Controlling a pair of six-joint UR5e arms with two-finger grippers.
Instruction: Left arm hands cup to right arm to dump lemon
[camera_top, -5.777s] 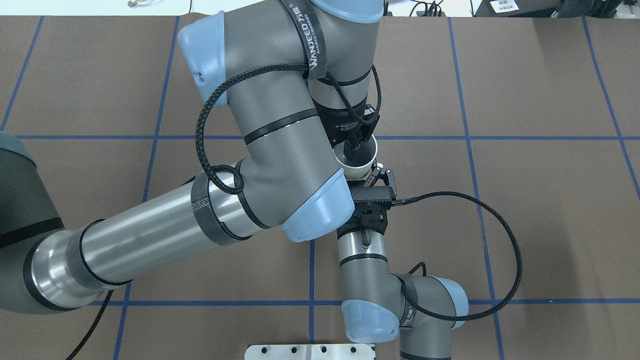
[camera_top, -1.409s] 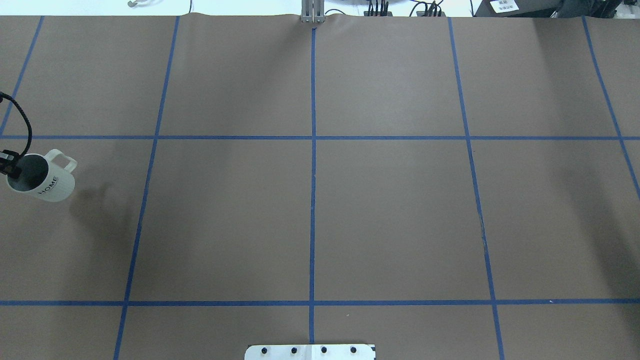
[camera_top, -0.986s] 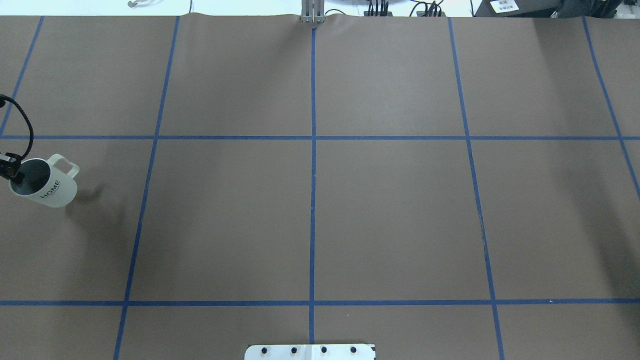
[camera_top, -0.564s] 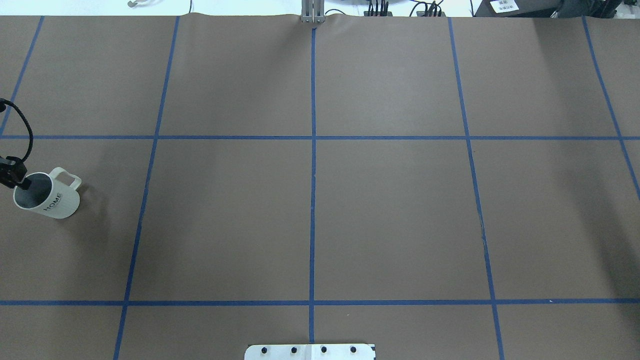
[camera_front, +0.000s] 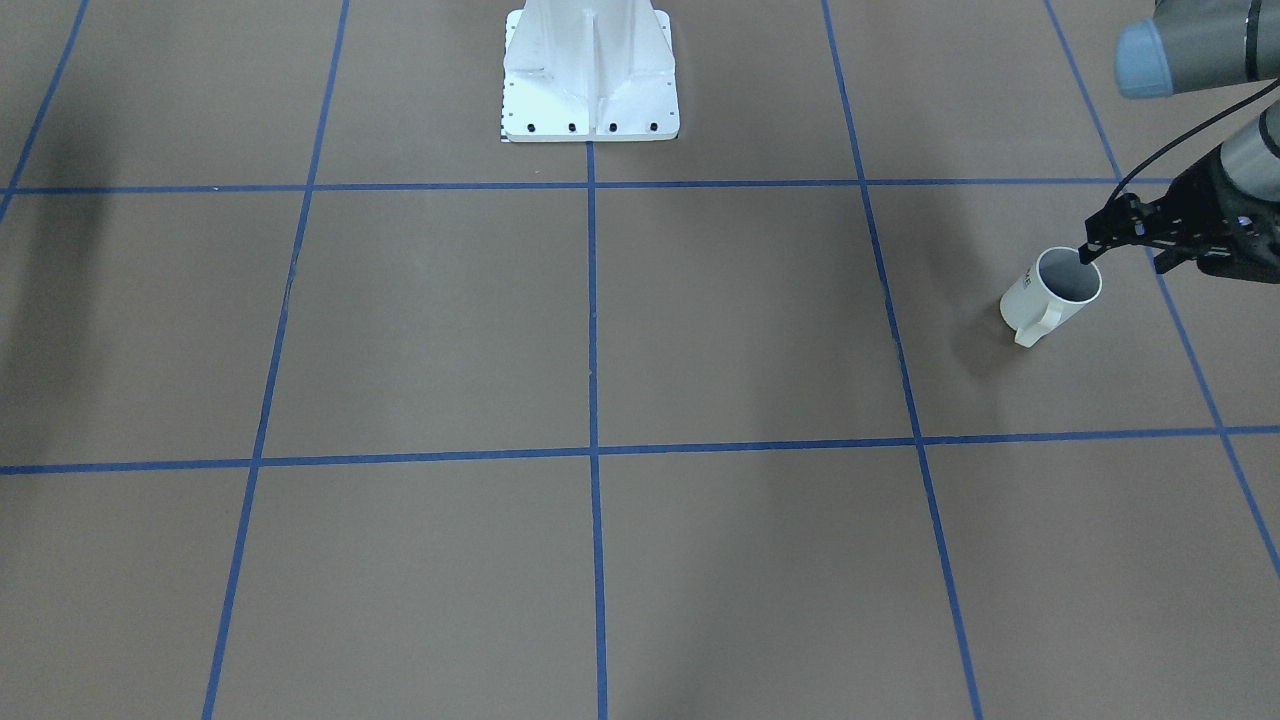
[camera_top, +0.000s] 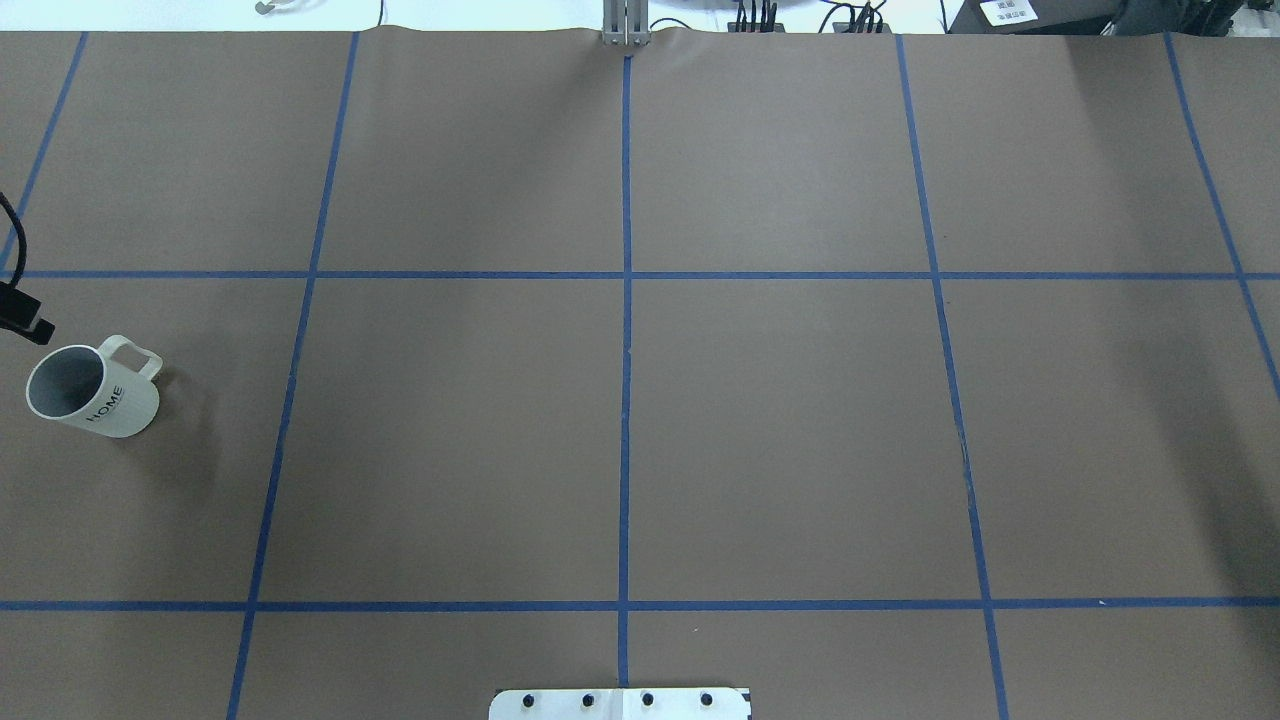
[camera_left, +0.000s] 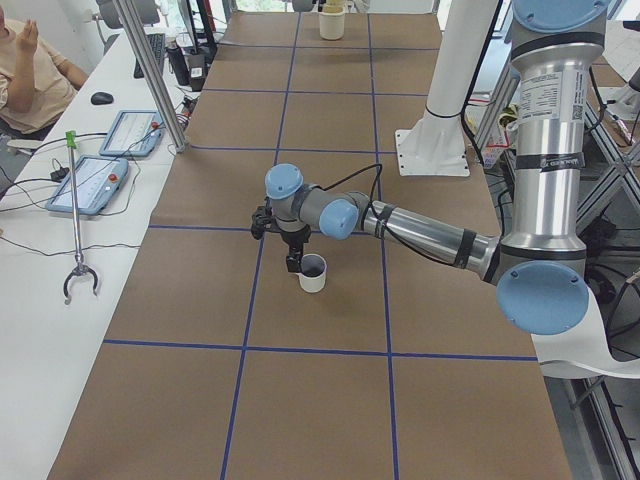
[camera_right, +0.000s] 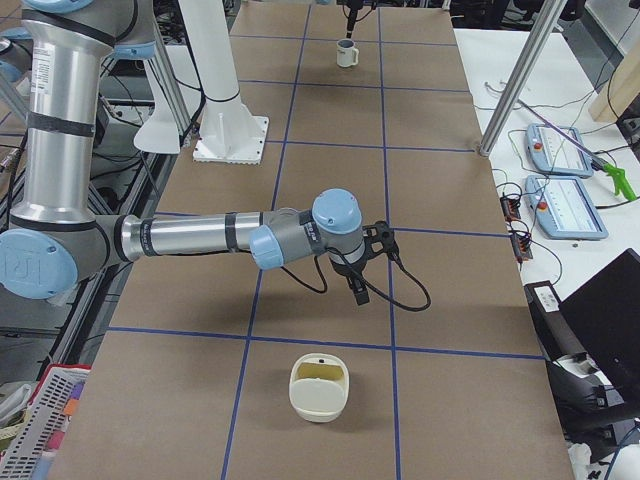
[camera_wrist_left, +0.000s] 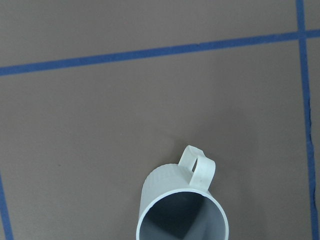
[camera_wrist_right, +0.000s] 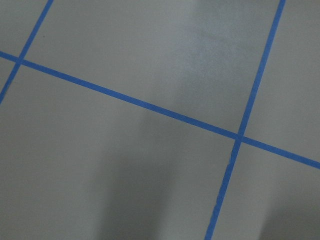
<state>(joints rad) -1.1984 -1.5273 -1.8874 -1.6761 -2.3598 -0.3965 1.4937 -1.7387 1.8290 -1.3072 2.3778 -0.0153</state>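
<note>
Cup (camera_top: 92, 392) is seen upright on counter (camera_top: 800, 440), left pincer (camera_front: 1112, 249) spread near its rim; right pincer's state cannot be told.

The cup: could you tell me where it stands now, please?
In the overhead view the cup stands upright at the table's far left edge, beside the left gripper.

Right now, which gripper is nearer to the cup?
Left. The left gripper hovers close by the rim of the cup, not holding it; the right gripper hangs over the table's opposite end, far from it.
</note>
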